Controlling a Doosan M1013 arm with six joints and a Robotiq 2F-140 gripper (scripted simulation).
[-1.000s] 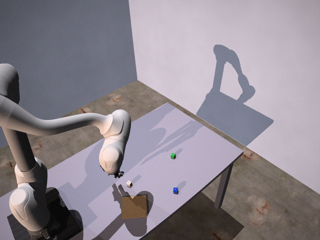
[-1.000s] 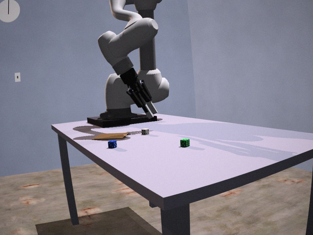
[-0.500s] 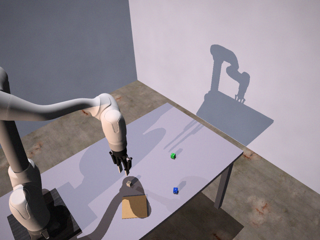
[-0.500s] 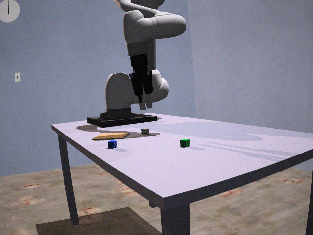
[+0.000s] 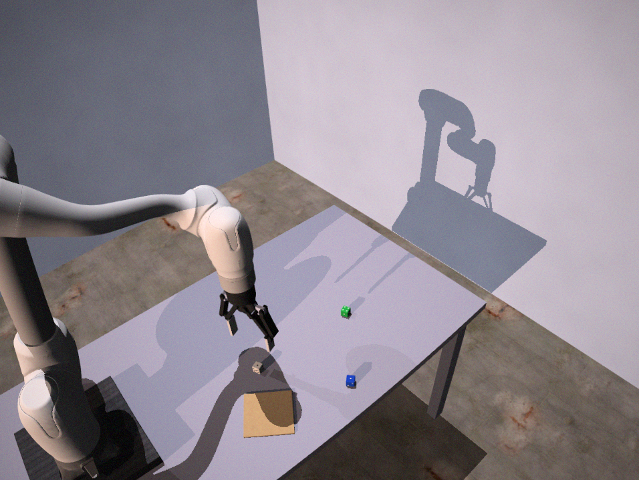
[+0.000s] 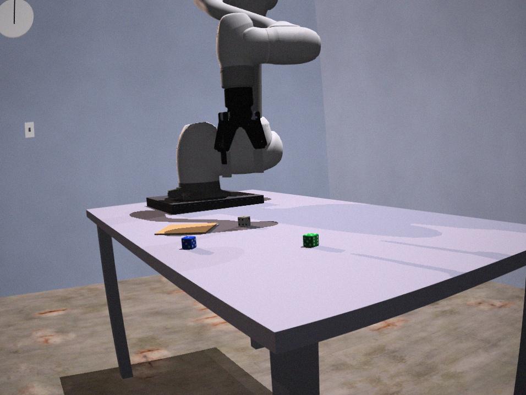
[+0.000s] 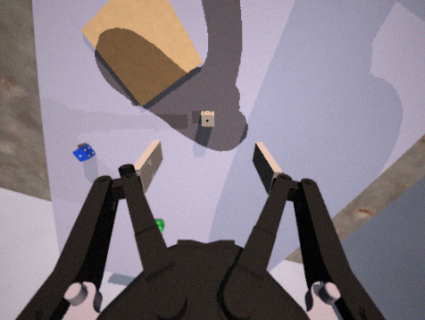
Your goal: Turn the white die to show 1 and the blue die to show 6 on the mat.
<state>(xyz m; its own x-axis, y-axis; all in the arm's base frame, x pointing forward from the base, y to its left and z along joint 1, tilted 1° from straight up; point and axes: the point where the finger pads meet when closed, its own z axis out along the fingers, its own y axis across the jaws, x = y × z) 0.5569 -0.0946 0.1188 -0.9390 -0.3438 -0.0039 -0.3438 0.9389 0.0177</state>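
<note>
With my tool spread wide and holding nothing, above the white die on the desk, I could descend off-centre and a fingertip might knock it towards the mat, spoiling its 1-up face.

pincer | fingers: narrow gap → spread wide | tilt: slanted → pointing down
</note>
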